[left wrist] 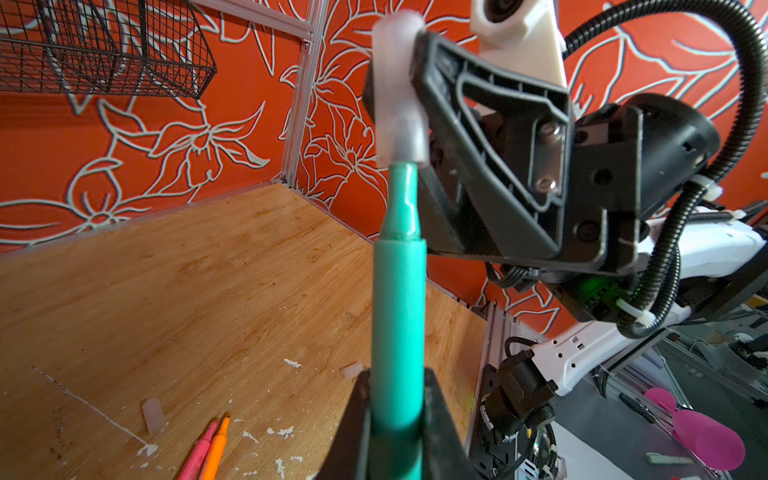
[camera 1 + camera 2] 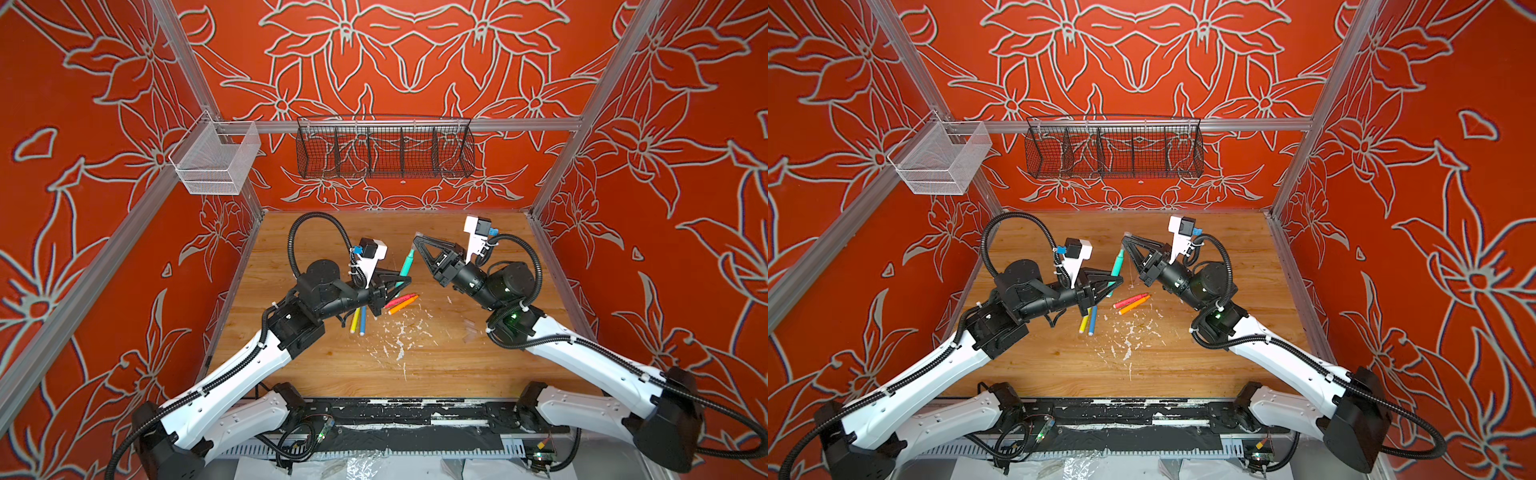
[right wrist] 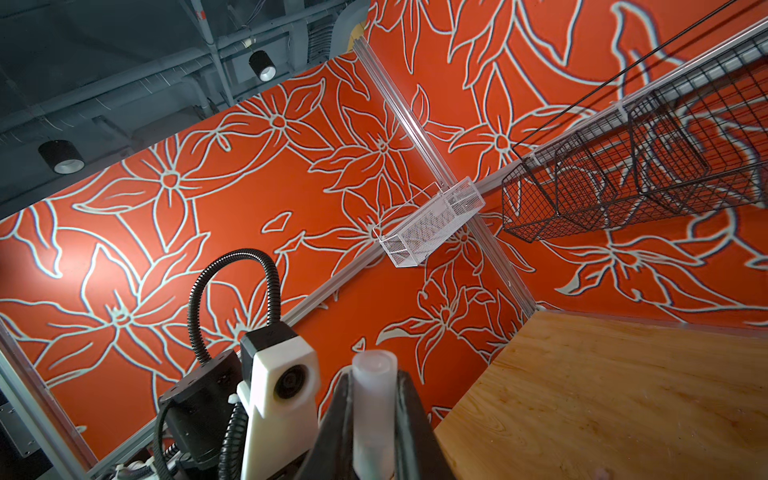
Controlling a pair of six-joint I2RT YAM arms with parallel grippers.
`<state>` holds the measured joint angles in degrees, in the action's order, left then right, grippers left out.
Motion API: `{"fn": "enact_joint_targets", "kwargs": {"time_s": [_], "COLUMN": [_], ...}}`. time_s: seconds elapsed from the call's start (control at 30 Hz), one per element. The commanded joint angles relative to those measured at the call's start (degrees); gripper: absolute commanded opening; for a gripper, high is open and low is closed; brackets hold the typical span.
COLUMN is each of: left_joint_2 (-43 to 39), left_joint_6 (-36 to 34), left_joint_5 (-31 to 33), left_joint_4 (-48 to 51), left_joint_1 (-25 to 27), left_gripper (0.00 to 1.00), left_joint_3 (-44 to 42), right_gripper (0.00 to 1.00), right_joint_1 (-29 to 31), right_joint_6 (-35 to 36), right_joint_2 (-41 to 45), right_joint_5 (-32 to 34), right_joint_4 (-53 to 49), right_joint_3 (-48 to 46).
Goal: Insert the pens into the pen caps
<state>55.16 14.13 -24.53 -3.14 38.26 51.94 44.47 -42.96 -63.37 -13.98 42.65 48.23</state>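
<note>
Green pen (image 1: 399, 291), clamped in left gripper (image 1: 397, 384), is entered at the mouth of cap (image 1: 397, 83) pinched by right gripper (image 3: 373, 378); a straight push is judged needed.

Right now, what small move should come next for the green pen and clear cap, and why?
Probably the left gripper should push the green pen straight into the clear cap in the right gripper: they look aligned, yet only the tip is inside.

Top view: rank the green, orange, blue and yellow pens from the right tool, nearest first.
1. green pen, gripped by the left tool, its tip meeting the pen cap held in the right tool.
2. orange pen, lying flat mid-scene.
3. blue pen and yellow pen, farther left, side by side: too close to call.
</note>
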Motion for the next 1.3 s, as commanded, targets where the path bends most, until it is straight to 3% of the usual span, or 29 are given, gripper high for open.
{"fn": "enact_joint_targets", "kwargs": {"time_s": [0.0, 0.57, 0.83, 0.93, 1.03, 1.13, 1.27], "left_joint_2": [-0.4, -1.0, -1.3, -1.6, -2.2, -0.9, 3.0], "left_joint_6": [-0.6, 0.4, 1.5, 0.1, -3.2, -5.5, -10.0], "left_joint_5": [0.0, 3.2, 1.8, 3.4, 3.8, 5.0, 6.1], "left_joint_4": [-1.2, -2.8, -3.0, -2.0, -3.5, -1.6, 0.8], "left_joint_1": [0.2, 0.2, 0.2, 0.2, 0.2, 0.2, 0.2], "left_gripper": [0.00, 0.00, 0.00, 0.00, 0.00, 0.00, 0.00], "left_joint_3": [0.0, -1.9, -2.3, -2.1, -2.8, -0.2, 4.7], "right_gripper": [0.00, 0.00, 0.52, 0.70, 0.76, 0.80, 0.81], "right_joint_1": [0.6, 7.4, 7.6, 7.6, 7.6, 7.5, 7.5], "right_joint_6": [-1.6, -3.0, 1.4, 7.7, 16.4, 23.8, 28.0], "right_joint_2": [0.4, -1.6, 7.2, 13.0, 16.9, 18.7, 18.5], "right_joint_5": [-1.1, -0.1, 5.3, 10.5, 13.3, 13.2, 14.9], "right_joint_4": [2.3, 10.4, 1.7, -9.5, -21.0, -17.5, -15.1], "right_joint_3": [-1.2, -8.7, -13.8, -10.4, -4.3, -5.8, -5.6]}}
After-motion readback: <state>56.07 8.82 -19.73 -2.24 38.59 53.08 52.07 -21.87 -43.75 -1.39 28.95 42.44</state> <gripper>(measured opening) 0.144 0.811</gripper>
